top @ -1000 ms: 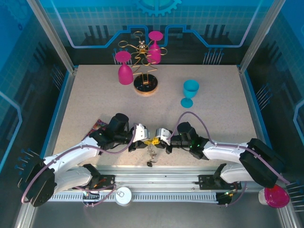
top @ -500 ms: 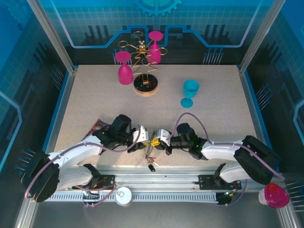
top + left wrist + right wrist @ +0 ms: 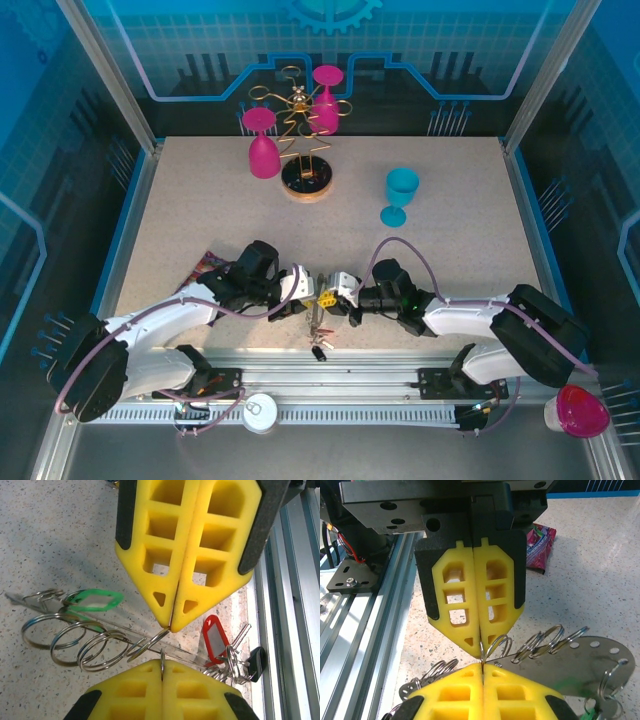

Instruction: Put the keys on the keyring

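Observation:
The keyring is a grey metal plate [image 3: 600, 664] with holes, strung with several split rings [image 3: 67, 637] and a green tag [image 3: 95, 600]. It hangs just over the table's front edge between my two grippers [image 3: 318, 318]. My left gripper [image 3: 162, 664] is shut on the edge of one thin split ring. My right gripper [image 3: 171, 626] faces it tip to tip and is shut on a loop of the same small ring [image 3: 496, 647]. A red tag [image 3: 216, 639] hangs below with small metal keys [image 3: 239, 639] and a black fob [image 3: 257, 660].
A purple snack packet [image 3: 205, 265] lies left of the left arm. A blue cup [image 3: 401, 195] stands mid-right. Pink glasses [image 3: 263, 140] sit by a wire rack [image 3: 307, 175] at the back. The aluminium rail [image 3: 330, 365] runs along the table's front edge.
The left gripper has closed fully onto the ring. Both grippers are still nearly tip to tip. The bunch with the black fob hangs slightly lower.

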`<action>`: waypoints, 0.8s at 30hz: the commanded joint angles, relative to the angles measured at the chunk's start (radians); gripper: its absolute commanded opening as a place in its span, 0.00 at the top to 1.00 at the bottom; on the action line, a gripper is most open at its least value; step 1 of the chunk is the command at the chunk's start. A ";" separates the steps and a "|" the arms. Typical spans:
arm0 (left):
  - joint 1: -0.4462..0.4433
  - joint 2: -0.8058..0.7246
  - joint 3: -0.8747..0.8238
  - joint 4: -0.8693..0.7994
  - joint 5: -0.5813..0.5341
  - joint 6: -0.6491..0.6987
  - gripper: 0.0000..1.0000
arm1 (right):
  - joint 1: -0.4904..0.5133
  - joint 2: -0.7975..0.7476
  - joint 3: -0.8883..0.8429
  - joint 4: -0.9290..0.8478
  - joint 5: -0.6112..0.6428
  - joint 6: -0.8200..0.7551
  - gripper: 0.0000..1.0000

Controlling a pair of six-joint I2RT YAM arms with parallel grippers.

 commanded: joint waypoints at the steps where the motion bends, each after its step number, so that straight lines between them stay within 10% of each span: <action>1: -0.002 -0.008 0.025 -0.020 0.020 0.026 1.00 | -0.006 0.003 -0.002 0.031 -0.009 0.007 1.00; 10: -0.008 -0.099 -0.014 0.033 -0.031 0.075 1.00 | -0.004 -0.094 0.001 -0.137 0.091 0.029 0.78; 24: -0.007 -0.139 -0.039 0.115 0.035 0.040 1.00 | 0.015 -0.196 0.036 -0.252 0.077 -0.018 0.75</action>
